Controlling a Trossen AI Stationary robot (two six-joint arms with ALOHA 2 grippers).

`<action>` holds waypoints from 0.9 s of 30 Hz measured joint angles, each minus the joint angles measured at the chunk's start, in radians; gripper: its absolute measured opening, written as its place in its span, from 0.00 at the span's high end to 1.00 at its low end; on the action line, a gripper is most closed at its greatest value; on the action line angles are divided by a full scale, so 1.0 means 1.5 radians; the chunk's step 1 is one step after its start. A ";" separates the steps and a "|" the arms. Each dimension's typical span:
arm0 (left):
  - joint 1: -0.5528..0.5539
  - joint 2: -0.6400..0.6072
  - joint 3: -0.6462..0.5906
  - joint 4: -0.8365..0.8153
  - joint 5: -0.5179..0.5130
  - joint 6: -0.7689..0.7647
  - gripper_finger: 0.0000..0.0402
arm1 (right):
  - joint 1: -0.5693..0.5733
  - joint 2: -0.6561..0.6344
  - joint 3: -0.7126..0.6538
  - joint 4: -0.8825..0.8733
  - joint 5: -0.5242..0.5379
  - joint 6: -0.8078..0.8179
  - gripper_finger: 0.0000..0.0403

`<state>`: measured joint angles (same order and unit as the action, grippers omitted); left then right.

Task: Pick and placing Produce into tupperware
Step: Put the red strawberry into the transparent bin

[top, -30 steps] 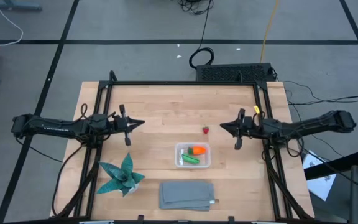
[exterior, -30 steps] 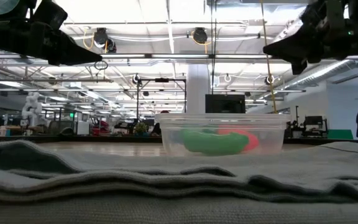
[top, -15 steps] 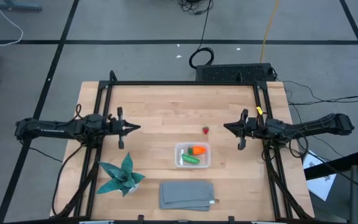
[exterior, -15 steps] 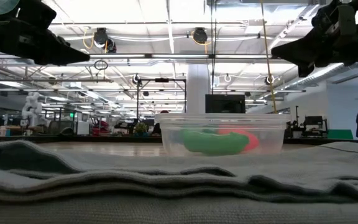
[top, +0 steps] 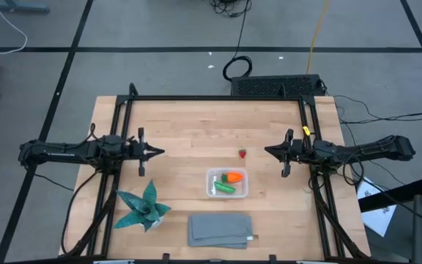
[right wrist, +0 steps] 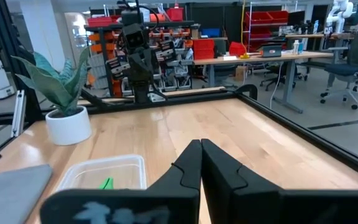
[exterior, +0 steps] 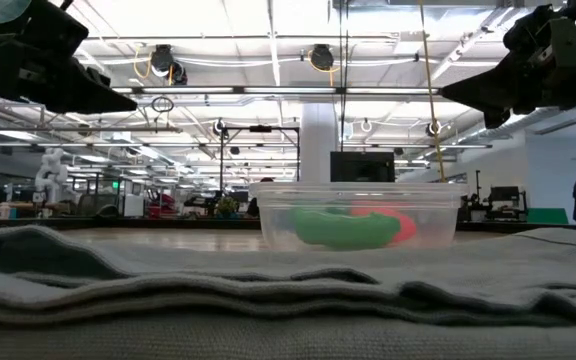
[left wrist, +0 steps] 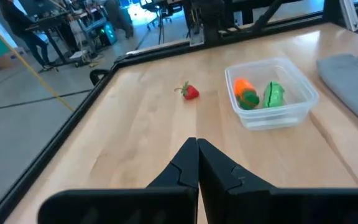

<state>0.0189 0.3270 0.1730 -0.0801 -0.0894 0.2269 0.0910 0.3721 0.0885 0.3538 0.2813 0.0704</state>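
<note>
The clear tupperware (top: 227,183) stands on the table near its middle, holding the green pod (top: 226,188) and the orange carrot piece (top: 232,177); both show in the left wrist view, pod (left wrist: 273,94) and carrot (left wrist: 245,93). The red strawberry piece (top: 242,154) (left wrist: 190,92) lies on the wood just beyond the tupperware. My left gripper (top: 163,152) (left wrist: 197,144) is shut and hovers at the table's left side, pointing right. My right gripper (top: 265,151) (right wrist: 201,144) is shut and hovers at the right side, pointing left.
A teal spiky plant in a white pot (top: 143,207) stands near the left front corner. A folded grey cloth (top: 220,229) lies at the near edge, in front of the tupperware. A black frame (top: 215,97) borders the table. Bare wood lies between both grippers.
Both arms have drawn back from the middle: the left gripper toward the table's left edge, the right gripper toward the right edge. Both stayed shut. The produce and tupperware have not moved.
</note>
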 joint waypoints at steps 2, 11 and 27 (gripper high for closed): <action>0.000 0.000 0.000 0.011 -0.009 0.000 1.00 | 0.000 0.000 0.000 0.000 0.000 -0.002 1.00; 0.000 0.000 0.000 0.025 -0.016 0.003 1.00 | -0.011 0.033 0.000 0.019 0.002 0.007 1.00; 0.000 0.000 0.000 0.057 -0.017 0.004 1.00 | -0.144 0.253 0.244 -0.330 -0.108 0.025 1.00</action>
<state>0.0193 0.3267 0.1730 0.0049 -0.1150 0.2329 -0.1245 0.7523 0.4551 -0.1414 0.1200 0.1077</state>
